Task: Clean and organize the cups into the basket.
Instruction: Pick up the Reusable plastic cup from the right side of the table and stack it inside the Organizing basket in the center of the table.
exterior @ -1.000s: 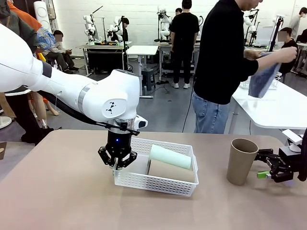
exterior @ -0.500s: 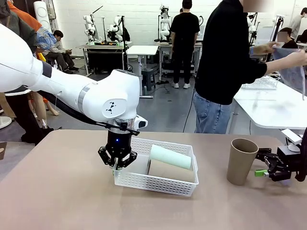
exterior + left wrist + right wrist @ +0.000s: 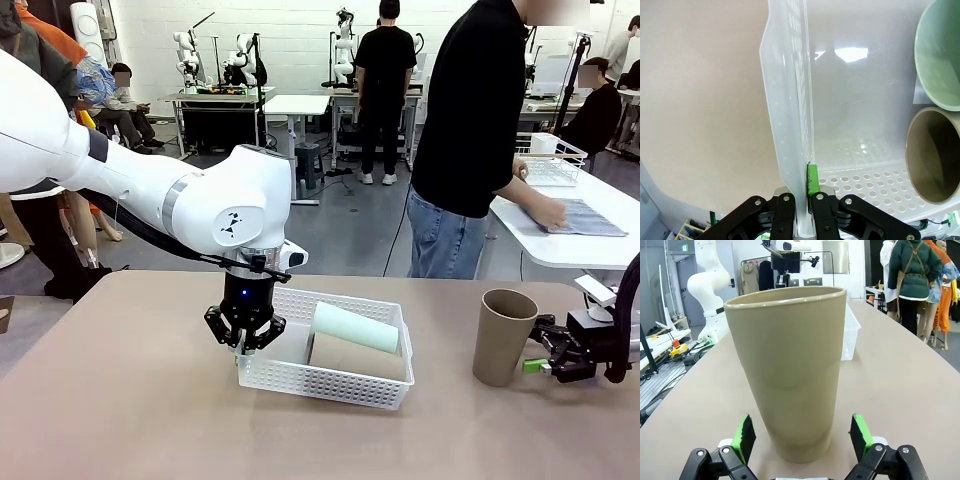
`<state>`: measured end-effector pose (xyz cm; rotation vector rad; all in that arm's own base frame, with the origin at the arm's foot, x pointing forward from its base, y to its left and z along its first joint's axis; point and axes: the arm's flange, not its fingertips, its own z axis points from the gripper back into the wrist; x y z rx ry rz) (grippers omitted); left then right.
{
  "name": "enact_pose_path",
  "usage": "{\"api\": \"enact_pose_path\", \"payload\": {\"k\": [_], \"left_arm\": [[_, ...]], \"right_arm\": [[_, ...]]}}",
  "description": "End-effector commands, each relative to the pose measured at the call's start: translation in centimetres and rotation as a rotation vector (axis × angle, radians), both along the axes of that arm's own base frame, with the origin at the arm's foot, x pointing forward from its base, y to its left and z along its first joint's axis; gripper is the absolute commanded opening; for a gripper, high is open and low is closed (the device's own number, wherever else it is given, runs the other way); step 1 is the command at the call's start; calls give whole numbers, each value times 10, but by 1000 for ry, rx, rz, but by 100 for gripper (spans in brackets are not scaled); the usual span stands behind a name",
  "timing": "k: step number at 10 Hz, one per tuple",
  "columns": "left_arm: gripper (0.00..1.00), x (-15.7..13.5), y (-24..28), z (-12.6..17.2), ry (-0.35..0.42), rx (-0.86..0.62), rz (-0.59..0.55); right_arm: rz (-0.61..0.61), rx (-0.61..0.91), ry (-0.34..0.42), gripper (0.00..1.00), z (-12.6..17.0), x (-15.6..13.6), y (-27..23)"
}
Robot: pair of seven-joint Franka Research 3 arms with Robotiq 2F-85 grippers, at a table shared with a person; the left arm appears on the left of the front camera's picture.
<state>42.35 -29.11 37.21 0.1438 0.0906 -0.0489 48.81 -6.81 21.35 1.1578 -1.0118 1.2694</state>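
Note:
The white lattice basket [image 3: 300, 374] sits mid-table with a mint-green cup [image 3: 355, 327] and a tan cup [image 3: 355, 357] lying side by side in it. My left gripper [image 3: 241, 349] points straight down, shut on the basket's left wall. The left wrist view shows that wall [image 3: 789, 100] pinched at my left gripper [image 3: 802, 181], with the mint cup's mouth [image 3: 940, 55] and the tan cup's mouth [image 3: 935, 155] beyond. Another tan cup [image 3: 503, 337] stands upright to the right. My right gripper [image 3: 538, 346] is open, level with its base, and its green pads [image 3: 746, 432] flank the cup [image 3: 790, 365] without touching.
A person in black stands past the far edge, hands on a cloth [image 3: 580, 217] on a neighbouring white table that also holds a white wire basket [image 3: 550, 158]. Bare brown tabletop [image 3: 120, 400] lies left and in front of the basket.
My right gripper has slid a little left, closer to the upright tan cup. The person has laid the cloth flat on the other table. The left arm has not moved.

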Motion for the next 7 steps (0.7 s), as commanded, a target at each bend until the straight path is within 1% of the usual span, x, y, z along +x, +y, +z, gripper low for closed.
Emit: {"api": "enact_pose_path", "payload": {"k": [1,7], "left_arm": [[0,-1,1,-2,1,6,-12],[0,-1,1,-2,1,6,-12]], "right_arm": [[-15,8,6,100,-3,8,8],[6,-20,22,100,-9,11,27]]}}
